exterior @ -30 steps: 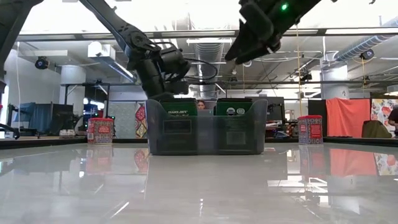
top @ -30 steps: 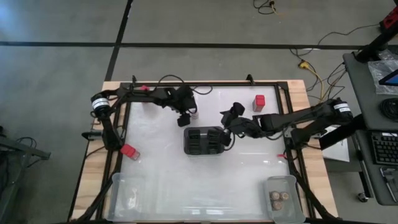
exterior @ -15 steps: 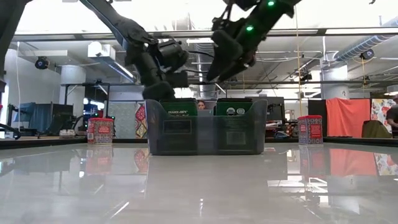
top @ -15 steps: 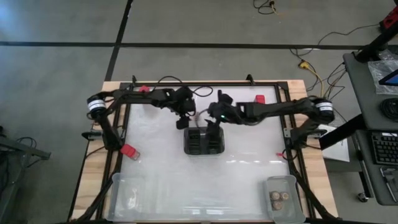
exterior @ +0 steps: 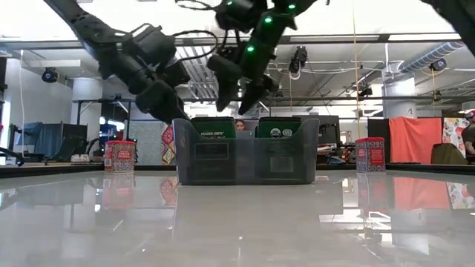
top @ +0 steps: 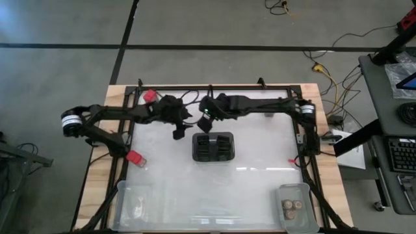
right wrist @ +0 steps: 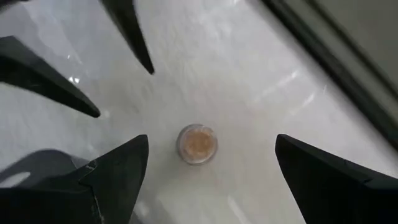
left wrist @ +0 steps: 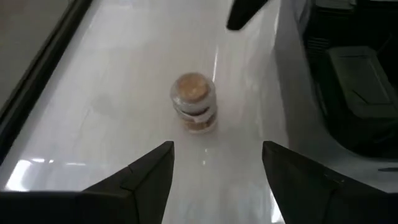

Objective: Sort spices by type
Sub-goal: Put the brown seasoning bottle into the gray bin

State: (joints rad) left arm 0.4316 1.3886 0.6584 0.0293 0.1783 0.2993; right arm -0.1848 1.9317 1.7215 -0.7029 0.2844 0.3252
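Right pincer (right wrist: pixel 208 186): mine, released, still well above the jar (right wrist: pixel 197 144).
Left pincer (left wrist: pixel 217 168): mine, released, beside it.

A wooden table (top: pixel 311 97) with a glossy white top stands on a grey concrete floor (top: pixel 65 65) crossed by dark lines. Right of the table, a grey desk (top: pixel 383 130). Beyond the table, an orange curtain (exterior: pixel 414 139) hangs under exposed ceiling ducts (exterior: pixel 445 50).
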